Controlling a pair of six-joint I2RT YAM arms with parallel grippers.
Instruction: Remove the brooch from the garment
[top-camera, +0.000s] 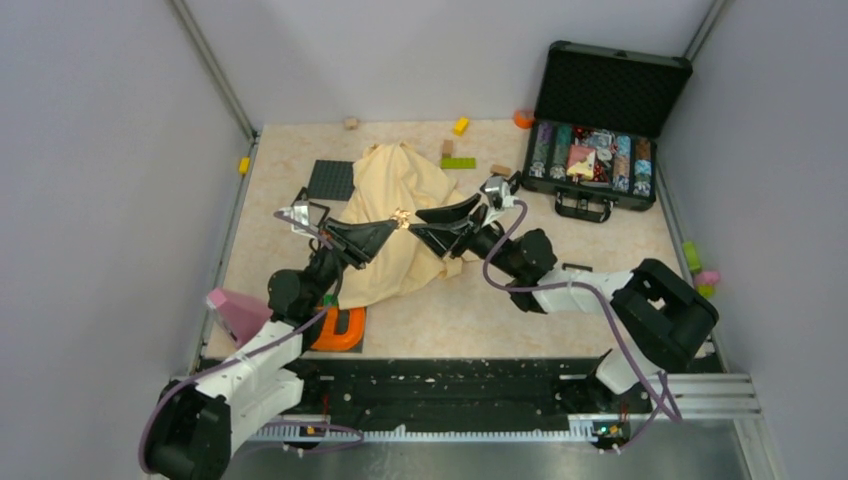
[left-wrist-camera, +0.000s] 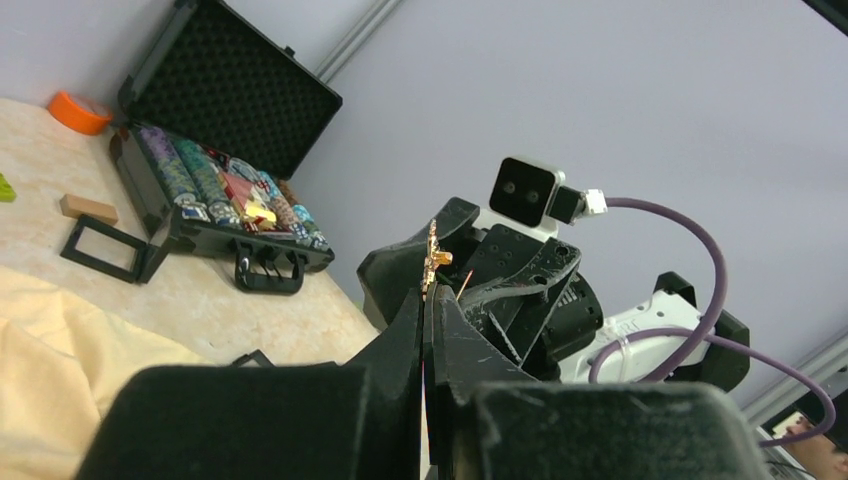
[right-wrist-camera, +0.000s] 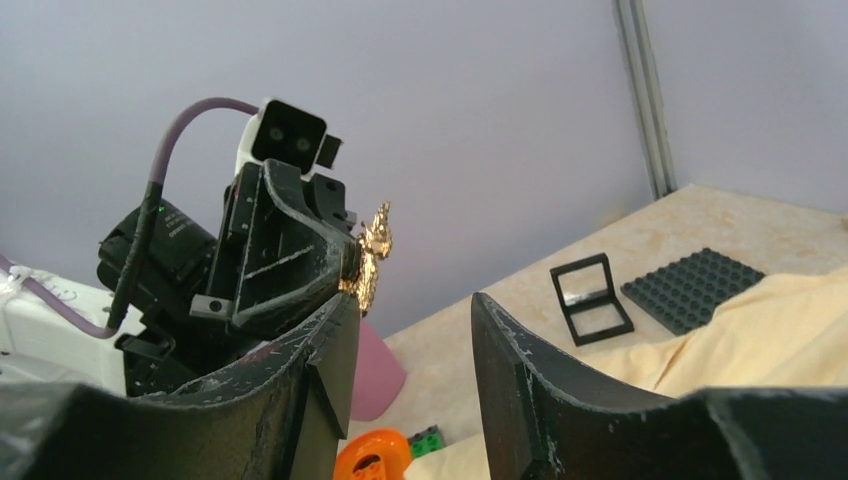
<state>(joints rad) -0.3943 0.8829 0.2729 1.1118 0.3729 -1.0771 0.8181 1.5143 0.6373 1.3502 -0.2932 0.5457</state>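
The brooch (top-camera: 400, 217), a tiny gold star-like piece, is pinched in the tips of my left gripper (top-camera: 392, 225), which is shut on it and holds it in the air above the cream garment (top-camera: 395, 185). In the left wrist view the brooch (left-wrist-camera: 432, 258) sticks up from the closed tips of the left gripper (left-wrist-camera: 428, 298). My right gripper (top-camera: 416, 222) faces it tip to tip and is open. In the right wrist view the brooch (right-wrist-camera: 370, 255) sits just above the left finger of the right gripper (right-wrist-camera: 415, 312), not between the jaws.
An open black case (top-camera: 600, 150) of poker chips stands at the back right. A dark baseplate (top-camera: 331, 180) and a black square frame (right-wrist-camera: 590, 297) lie by the garment's left side. A pink object (top-camera: 235, 312) and an orange piece (top-camera: 340, 330) are near the left arm. Small bricks (top-camera: 458, 162) lie behind.
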